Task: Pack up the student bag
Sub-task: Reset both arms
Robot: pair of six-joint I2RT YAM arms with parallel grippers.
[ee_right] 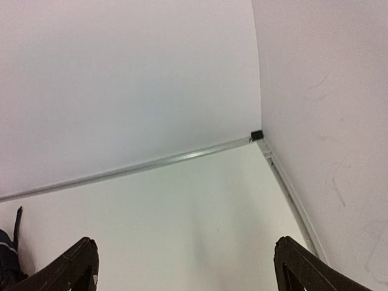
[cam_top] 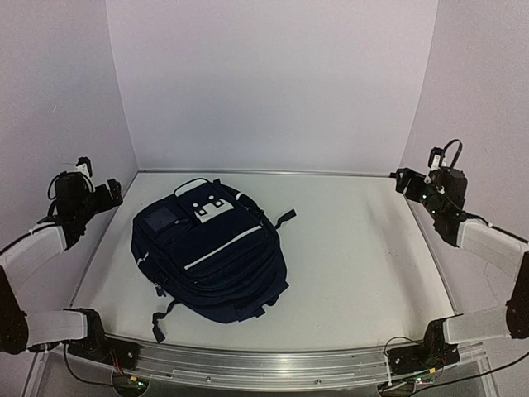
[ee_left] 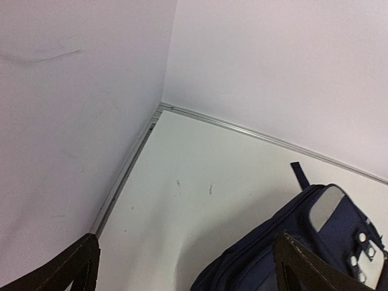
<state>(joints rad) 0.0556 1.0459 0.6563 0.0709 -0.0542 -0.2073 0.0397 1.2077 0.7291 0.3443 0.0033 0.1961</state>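
I see the student bag (cam_top: 208,252) lying flat on the table (cam_top: 355,256), at about 9 o'clock from the table's middle. Its carry handle points toward 12 o'clock and a dark strap (cam_top: 163,317) trails off toward 7 o'clock. From above I see no gaping compartment, though I cannot make out the zips themselves. The bag looks plump, and nothing loose lies on the table beside it. My guess is that the packing is done, or nearly so, with at most a final check of the closures left. The left gripper (ee_left: 186,251) hangs at roughly 10 o'clock near the side wall with its jaws spread wide and nothing between them. In its wrist view the bag's top corner sits at 4 o'clock, apart from both fingers (ee_left: 76,267). The right gripper (ee_right: 185,251) is at about 2 o'clock, likewise spread and empty over bare table, well apart from the bag.
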